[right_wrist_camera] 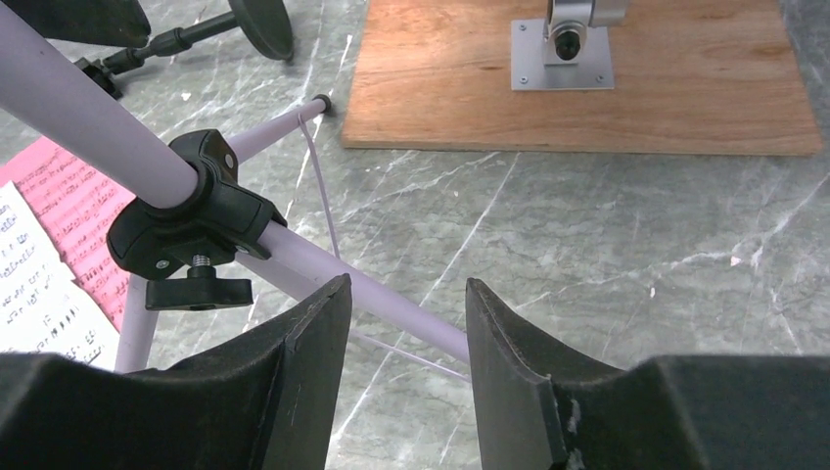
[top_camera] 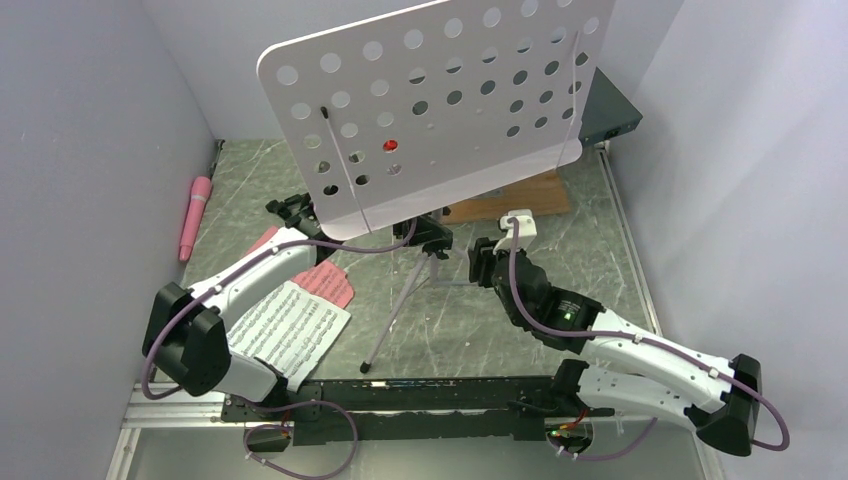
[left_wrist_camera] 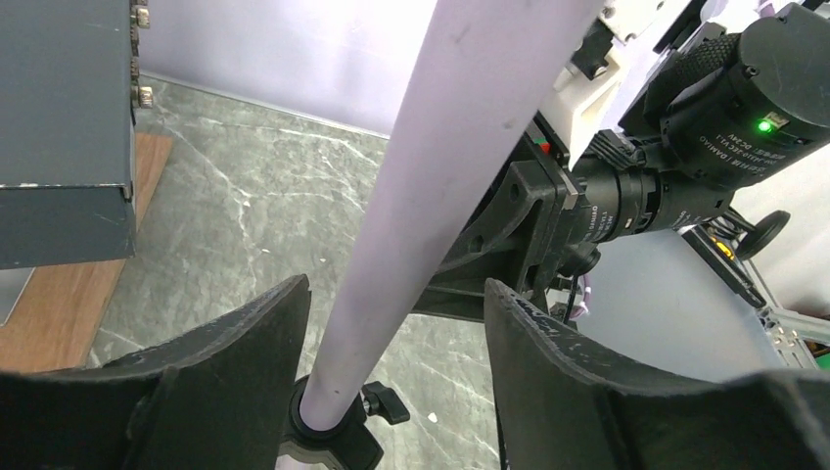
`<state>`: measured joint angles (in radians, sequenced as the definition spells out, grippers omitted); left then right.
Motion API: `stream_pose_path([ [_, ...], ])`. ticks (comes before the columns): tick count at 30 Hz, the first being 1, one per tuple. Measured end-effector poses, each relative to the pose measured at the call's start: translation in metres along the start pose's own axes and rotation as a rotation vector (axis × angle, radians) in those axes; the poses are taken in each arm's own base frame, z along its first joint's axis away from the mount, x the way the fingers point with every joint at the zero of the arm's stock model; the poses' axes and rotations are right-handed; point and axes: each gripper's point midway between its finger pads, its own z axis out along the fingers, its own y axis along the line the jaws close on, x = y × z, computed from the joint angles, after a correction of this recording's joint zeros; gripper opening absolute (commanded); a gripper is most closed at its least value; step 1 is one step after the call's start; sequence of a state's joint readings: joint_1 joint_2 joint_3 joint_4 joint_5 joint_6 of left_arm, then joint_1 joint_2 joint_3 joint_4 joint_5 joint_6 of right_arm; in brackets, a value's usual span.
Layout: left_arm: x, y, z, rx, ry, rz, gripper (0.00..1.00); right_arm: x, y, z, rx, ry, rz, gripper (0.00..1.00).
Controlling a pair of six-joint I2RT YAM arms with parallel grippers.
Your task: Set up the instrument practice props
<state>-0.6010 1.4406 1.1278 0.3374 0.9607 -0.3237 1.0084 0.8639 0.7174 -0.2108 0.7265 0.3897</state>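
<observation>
I see the pale lavender perforated music-stand desk point(top_camera: 430, 110) in the upper middle of the top view. It is tilted and sits on the pale lavender folding tripod point(top_camera: 428, 240), which stands with spread legs in the centre of the table point(top_camera: 590, 240).

My left gripper point(left_wrist_camera: 396, 294) is spread. In its wrist view the lavender pole point(left_wrist_camera: 440, 147) of the stand passes between the two fingers point(left_wrist_camera: 245, 343) with a gap on each side, so nothing is pinched. My right gripper point(right_wrist_camera: 404, 294) is spread too and holds nothing. One tripod leg runs across just beyond its fingertips, below the black clamp collar point(right_wrist_camera: 186, 220).

The white and pink music sheets point(top_camera: 290, 325) lie flat at the lower left, partly under the left arm. The pink microphone point(top_camera: 194, 215) lies at the left edge, near the wall. The round base of the small black mic stand point(right_wrist_camera: 259, 24) shows at the upper left of the right wrist view, beside a wooden board point(right_wrist_camera: 636, 108). A dark box point(top_camera: 610, 110) sits at the upper right of the top view.
</observation>
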Motion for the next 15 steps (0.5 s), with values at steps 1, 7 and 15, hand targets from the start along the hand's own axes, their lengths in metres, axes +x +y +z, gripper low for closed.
stream_pose_path([
  [1,-0.001,-0.001,-0.001,-0.009,-0.002,-0.001,0.76,-0.001,0.0,-0.001,-0.002,-0.003,0.002,0.5],
  [7,0.002,0.004,-0.006,-0.069,-0.001,-0.016,0.95,-0.014,-0.004,-0.009,-0.018,-0.04,0.024,0.51],
  [15,0.046,0.007,-0.049,-0.255,0.059,-0.142,0.99,-0.013,-0.012,-0.015,-0.02,-0.06,0.005,0.52],
])
